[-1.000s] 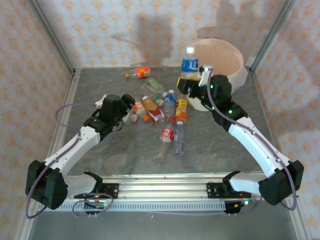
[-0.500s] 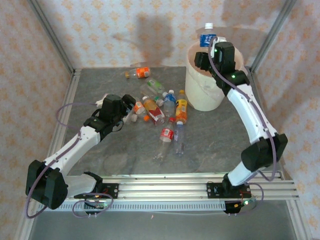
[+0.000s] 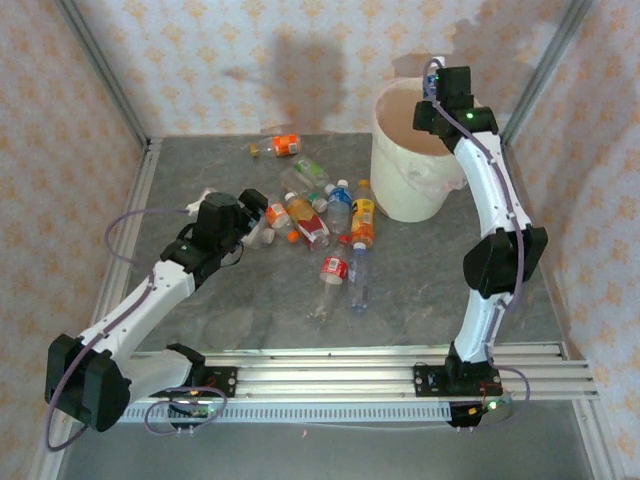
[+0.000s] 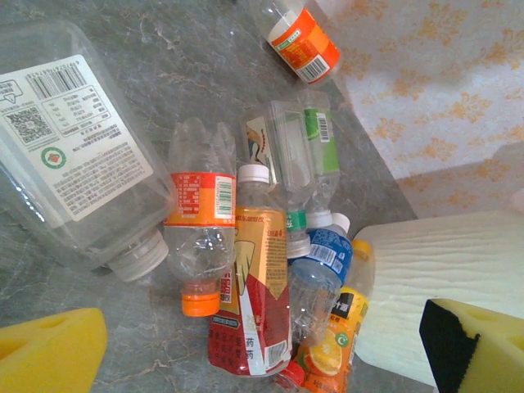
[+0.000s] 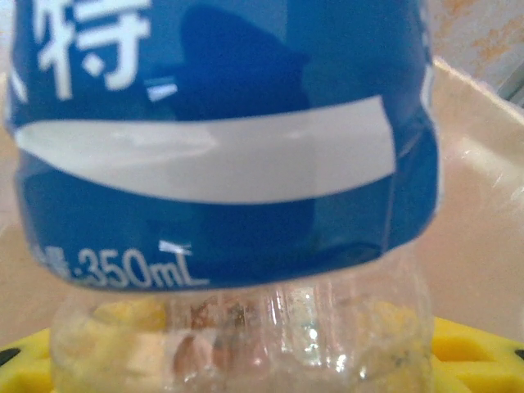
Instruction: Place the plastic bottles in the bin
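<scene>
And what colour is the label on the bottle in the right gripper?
The bottle has a blue label with a white band, clearest in the right wrist view.

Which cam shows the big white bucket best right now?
Top external: the large round white plastic bin shows nearly whole, rim, pinkish inside and outer wall. Left wrist catches a stretch of its white wall; right wrist, a blurred patch of its inside behind a clear blue-labelled plastic bottle.

bare table (image 3: 250,320) in front of plastic bottles (image 3: 310,225)
</scene>
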### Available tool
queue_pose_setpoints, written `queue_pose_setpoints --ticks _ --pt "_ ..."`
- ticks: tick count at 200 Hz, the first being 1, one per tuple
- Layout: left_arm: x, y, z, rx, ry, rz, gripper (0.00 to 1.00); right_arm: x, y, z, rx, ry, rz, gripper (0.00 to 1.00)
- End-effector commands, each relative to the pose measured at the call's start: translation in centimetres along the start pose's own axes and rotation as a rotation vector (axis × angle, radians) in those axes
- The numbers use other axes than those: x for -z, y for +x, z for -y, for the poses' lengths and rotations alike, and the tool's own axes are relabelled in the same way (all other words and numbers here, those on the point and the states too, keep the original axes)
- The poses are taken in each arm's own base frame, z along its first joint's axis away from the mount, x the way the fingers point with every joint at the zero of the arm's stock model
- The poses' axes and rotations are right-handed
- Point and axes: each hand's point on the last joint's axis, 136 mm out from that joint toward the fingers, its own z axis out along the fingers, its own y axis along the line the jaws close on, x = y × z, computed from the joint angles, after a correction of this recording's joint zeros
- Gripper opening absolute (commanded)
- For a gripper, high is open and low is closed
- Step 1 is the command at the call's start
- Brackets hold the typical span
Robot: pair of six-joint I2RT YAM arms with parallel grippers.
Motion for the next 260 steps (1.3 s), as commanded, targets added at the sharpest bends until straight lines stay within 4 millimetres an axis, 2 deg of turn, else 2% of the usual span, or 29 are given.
queue_pose_setpoints --ticks 1,51,86,116,152,260 --pt "0.5 -1.0 -0.7 0.002 -0.011 0.058 1.0 -0.3 1.4 0.9 0.031 0.05 -0.086 0.59" --pt "0.9 -1.5 -1.4 -0.004 -0.036 0.083 1.0 -1.9 2.2 4.2 0.057 0.263 -0.134 0.62" --pt "0.7 -1.4 -1.8 -0.006 -0.053 0.082 1.0 -2.0 2.3 5.2 0.053 0.336 -0.152 0.65" --pt "0.5 -1.3 -1.9 -0.002 -0.053 0.078 1.0 -1.6 1.9 5.3 0.038 0.343 -0.142 0.74" --pt "0.2 -1.4 -2.0 0.0 -0.059 0.078 1.0 -0.2 0.9 4.6 0.023 0.28 -0.118 0.83" --pt "-1.0 -0.6 -2.4 0.017 -0.078 0.034 1.0 6.4 -2.7 2.9 -0.05 0.094 0.057 0.87"
